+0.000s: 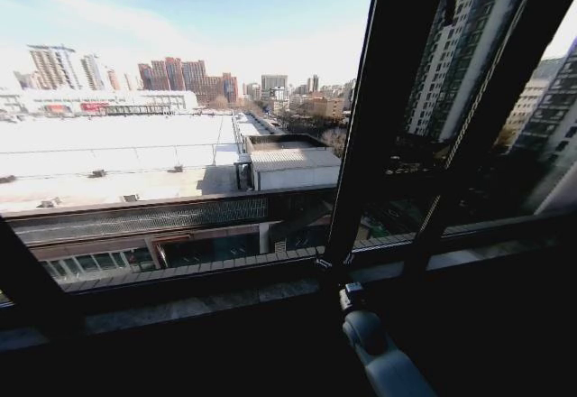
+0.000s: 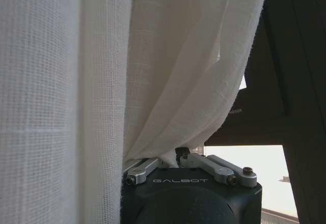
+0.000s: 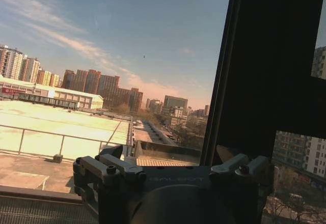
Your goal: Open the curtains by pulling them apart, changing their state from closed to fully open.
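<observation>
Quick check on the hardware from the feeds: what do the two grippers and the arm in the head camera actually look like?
Both grippers have a black housing lettered GALBOT, white on the left gripper, faint on the right gripper. Silver-grey metal linkage bars with dark round screws sit on each housing. In the head view, the right arm is a smooth, rounded grey-blue shell ending in a darker jointed wrist. No cables visible.

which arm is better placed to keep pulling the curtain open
Left. Its pincer is shut on a bunched fold of the curtain beside the dark window frame. The right pincer is open, facing bare glass with no fabric near it.
</observation>
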`<state>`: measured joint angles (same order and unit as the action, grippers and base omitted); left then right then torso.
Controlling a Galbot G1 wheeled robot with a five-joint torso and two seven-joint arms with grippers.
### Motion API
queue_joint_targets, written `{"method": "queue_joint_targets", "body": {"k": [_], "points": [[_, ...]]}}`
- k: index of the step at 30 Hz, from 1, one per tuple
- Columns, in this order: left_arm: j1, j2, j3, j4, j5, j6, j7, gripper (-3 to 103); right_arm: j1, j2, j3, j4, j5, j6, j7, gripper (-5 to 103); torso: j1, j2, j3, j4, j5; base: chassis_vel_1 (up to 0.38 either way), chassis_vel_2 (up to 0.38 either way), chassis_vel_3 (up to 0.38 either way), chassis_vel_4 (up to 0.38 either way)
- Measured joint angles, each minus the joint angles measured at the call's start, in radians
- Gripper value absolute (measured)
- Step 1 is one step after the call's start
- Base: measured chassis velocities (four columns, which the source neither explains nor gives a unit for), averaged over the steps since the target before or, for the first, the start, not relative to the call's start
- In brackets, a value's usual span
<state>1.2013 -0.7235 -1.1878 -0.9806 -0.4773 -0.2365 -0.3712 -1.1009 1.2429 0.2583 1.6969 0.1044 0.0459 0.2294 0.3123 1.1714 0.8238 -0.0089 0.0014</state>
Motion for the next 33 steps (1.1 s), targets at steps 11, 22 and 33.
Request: {"method": "queue_joint_targets", "body": {"k": [11, 22, 33], "points": [[0.089, -0.231, 0.003, -0.389, 0.138, 0.042, 0.017, 40, 0.0, 0.0, 0.0, 0.0, 0.0, 0.0, 0.0, 100, 0.0, 0.0, 0.0, 0.0002, 0.0004, 0.0, 0.0, 0.0, 0.0], [0.154, -0.468, 0.112, -0.613, 0.241, -0.016, 0.036, 83, 0.0, 0.0, 0.0, 0.0, 0.0, 0.0, 0.0, 100, 0.0, 0.0, 0.0, 0.0001, 0.0002, 0.0, 0.0, 0.0, 0.0], [0.198, -0.546, 0.279, -0.753, 0.228, -0.069, 0.182, 100, 0.0, 0.0, 0.0, 0.0, 0.0, 0.0, 0.0, 100, 0.0, 0.0, 0.0, 0.0, 0.0002, 0.0, 0.0, 0.0, 0.0]]}}
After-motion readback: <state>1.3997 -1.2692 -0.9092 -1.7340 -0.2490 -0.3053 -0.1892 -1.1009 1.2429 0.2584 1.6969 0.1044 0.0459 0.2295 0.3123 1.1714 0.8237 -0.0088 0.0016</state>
